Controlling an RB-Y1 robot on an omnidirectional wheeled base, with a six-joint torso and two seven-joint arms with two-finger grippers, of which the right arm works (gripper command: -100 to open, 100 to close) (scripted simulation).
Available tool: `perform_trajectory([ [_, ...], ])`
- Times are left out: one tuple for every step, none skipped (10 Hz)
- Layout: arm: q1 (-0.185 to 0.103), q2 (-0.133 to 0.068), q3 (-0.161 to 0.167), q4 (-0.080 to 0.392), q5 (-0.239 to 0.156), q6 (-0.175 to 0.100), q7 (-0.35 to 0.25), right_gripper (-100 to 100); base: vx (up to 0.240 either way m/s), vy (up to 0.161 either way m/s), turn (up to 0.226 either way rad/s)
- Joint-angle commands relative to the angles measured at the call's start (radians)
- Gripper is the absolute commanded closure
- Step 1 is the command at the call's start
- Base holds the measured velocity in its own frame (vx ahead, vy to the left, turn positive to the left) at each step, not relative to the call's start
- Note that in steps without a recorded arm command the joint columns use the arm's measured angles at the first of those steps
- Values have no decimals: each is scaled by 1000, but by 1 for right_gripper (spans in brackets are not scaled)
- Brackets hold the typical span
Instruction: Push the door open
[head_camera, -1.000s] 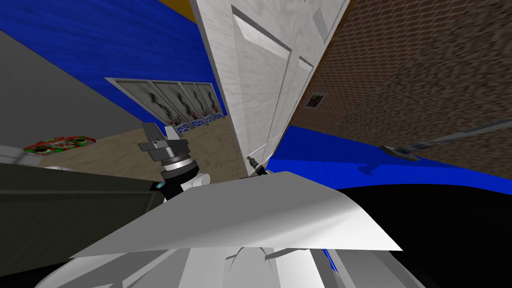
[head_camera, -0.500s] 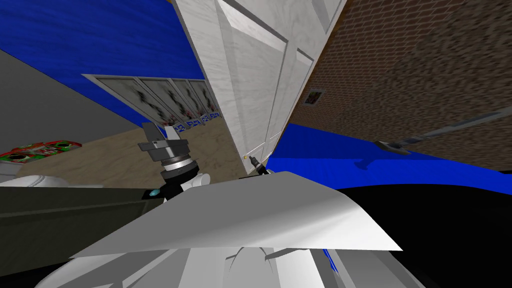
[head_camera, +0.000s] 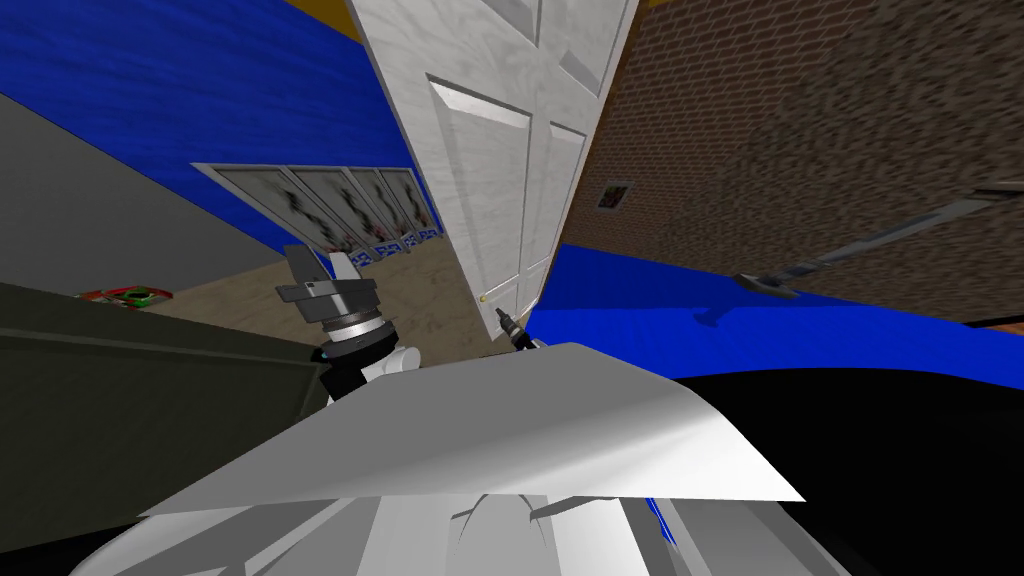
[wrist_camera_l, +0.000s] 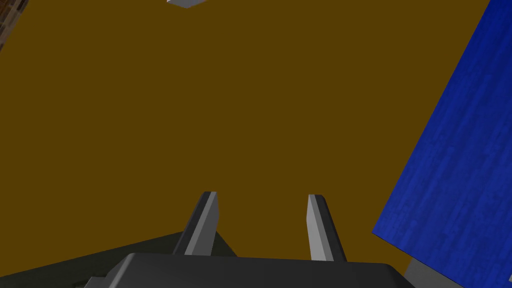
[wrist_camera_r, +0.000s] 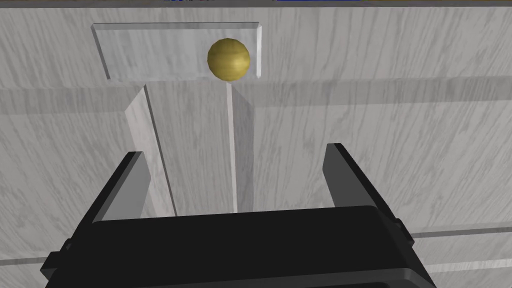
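The white, wood-grained panelled door (head_camera: 490, 180) stands almost straight ahead, between the blue wall (head_camera: 200, 90) and the brick wall (head_camera: 800, 150), with its face turned at a slant toward me. The right end effector (wrist_camera_r: 235, 152) points squarely at that face, its two fingers spread wide with nothing between them. Whether the fingertips touch the door cannot be told. Just beyond the fingers, the round brass-coloured door knob (wrist_camera_r: 228, 59) sits on a pale rectangular plate (wrist_camera_r: 165, 52), and a recessed panel edge runs from the plate back toward the gripper body. In the head view the right end effector shows small, just beside the door's lower edge and close to the knob. The left end effector (wrist_camera_l: 262, 196) is raised to my left, well apart from the door, with its fingers parted and empty. A dark cabinet (head_camera: 120, 400) stands at my left side.
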Motion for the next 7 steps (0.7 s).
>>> perform_trajectory([
  [0, 0, 0, 0, 0, 0, 0, -100, -126, -21, -9],
  [0, -4, -4, 4, -1, -5, 2, -100, 81, 63, 30],
  [0, -4, -5, 6, -1, -6, 3, -100, 144, 131, 28],
  [0, -5, -7, 8, -2, -9, 5, -100, 180, 110, 13],
  [-1, -4, -9, 11, -2, -13, 6, -100, 202, 111, 23],
  [-1, -2, -12, 14, -2, -16, 8, -100, 217, 112, 25],
  [-1, 0, -14, 16, -3, -19, 10, -100, 221, 125, 32],
])
